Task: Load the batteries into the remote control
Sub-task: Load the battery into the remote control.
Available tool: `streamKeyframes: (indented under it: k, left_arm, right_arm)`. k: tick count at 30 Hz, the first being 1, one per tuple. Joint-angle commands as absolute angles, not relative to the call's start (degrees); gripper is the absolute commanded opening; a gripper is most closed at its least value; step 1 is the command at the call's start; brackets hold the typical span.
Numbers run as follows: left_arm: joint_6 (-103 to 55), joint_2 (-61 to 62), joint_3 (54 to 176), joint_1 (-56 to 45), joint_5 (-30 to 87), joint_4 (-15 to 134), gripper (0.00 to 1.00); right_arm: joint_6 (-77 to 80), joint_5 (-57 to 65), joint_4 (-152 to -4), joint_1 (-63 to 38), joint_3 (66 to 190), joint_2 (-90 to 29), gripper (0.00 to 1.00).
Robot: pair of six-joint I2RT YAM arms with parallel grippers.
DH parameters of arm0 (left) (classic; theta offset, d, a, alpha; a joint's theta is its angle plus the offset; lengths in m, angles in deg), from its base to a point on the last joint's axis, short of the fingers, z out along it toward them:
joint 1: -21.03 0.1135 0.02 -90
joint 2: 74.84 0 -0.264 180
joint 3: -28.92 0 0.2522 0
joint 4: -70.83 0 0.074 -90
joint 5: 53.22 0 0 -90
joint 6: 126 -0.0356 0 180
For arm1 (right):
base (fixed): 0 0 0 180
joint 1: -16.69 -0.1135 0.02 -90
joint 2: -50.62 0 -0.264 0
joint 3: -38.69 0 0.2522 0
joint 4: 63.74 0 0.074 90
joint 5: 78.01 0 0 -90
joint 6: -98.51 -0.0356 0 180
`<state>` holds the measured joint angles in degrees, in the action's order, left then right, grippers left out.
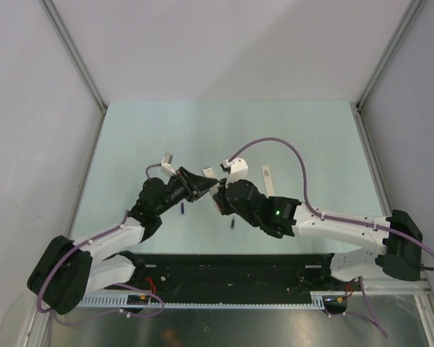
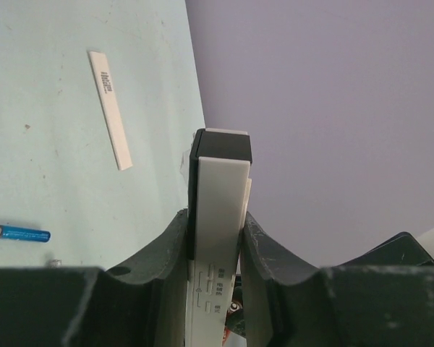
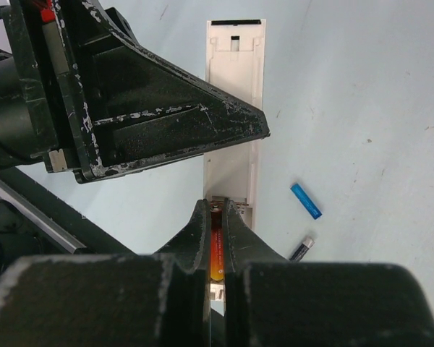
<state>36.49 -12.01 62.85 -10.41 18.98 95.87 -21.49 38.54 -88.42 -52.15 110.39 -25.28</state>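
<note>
My left gripper (image 2: 217, 217) is shut on the remote control (image 2: 218, 195), a white body with a black end cap, and holds it off the table. In the right wrist view the remote (image 3: 235, 94) shows its open battery bay. My right gripper (image 3: 217, 206) is shut on a red battery (image 3: 217, 249), with its tip at the near end of that bay. A blue battery (image 3: 305, 200) and a black one (image 3: 301, 248) lie on the table to the right. The two grippers (image 1: 199, 186) (image 1: 218, 196) meet at mid table.
A slim flat white strip with a small dark patch (image 2: 110, 108) lies on the table beyond the remote; it also shows in the top view (image 1: 266, 178). A blue battery (image 2: 22, 233) lies on the table at the left. Grey walls stand round the pale green table (image 1: 311, 130).
</note>
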Motion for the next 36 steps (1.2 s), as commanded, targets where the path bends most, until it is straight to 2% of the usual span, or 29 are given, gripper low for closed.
streamKeyframes:
  k: [1, 6, 16, 36]
  left_arm:
    - [41.17, -15.52, 68.79, -10.79, 19.91, 109.36, 0.00]
    - [41.69, -16.40, 68.08, -10.87, 20.52, 109.45, 0.00]
    - [42.57, -16.57, 65.80, -10.79, 21.23, 109.54, 0.00]
    - [42.93, -16.84, 63.60, -10.79, 22.37, 109.45, 0.00]
  right_arm:
    - [-24.71, 30.10, -96.22, -52.39, 110.64, -29.44, 0.00]
    - [-25.15, 29.57, -97.63, -51.78, 111.43, -30.50, 0.00]
    - [-25.59, 31.50, -99.04, -51.69, 113.45, -30.50, 0.14]
    - [-25.50, 35.20, -100.71, -51.60, 118.11, -29.80, 0.33]
